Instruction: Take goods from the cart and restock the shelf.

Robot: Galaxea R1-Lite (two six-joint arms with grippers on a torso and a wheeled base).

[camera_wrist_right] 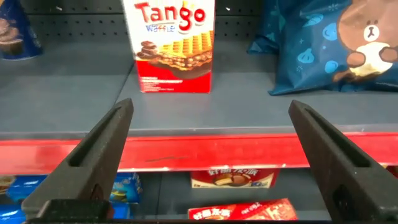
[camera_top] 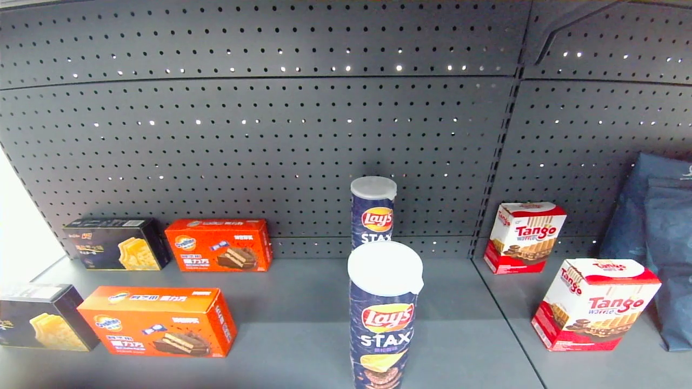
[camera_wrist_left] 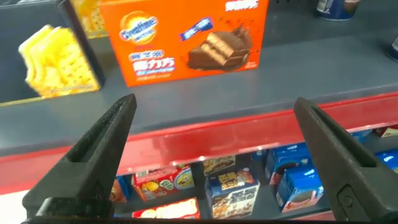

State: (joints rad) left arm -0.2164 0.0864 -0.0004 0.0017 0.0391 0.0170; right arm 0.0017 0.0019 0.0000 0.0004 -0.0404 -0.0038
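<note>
L gripper (camera_wrist_left: 214, 104) spread wide, empty, before red metal shelf (camera_top: 303, 302) edge, facing orange cardboard box (camera_wrist_left: 186, 40). R gripper (camera_wrist_right: 210, 106) likewise wide, empty, facing red-white waffle box (camera_wrist_right: 174, 46). 2 dark-blue chip cans (camera_top: 383, 313) upright mid-shelf.

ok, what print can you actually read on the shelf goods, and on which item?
"Lay's STAX": front chip can.
"Lay's": rear chip can; the "STAX" below it is partly hidden.
"Tango waffle": front wafer box.
"Tango": rear wafer box; smaller print blurred.
Front orange box, rear orange box, front black box, rear black box: print too small or blurred to read.
Blue bag: no legible text.
</note>
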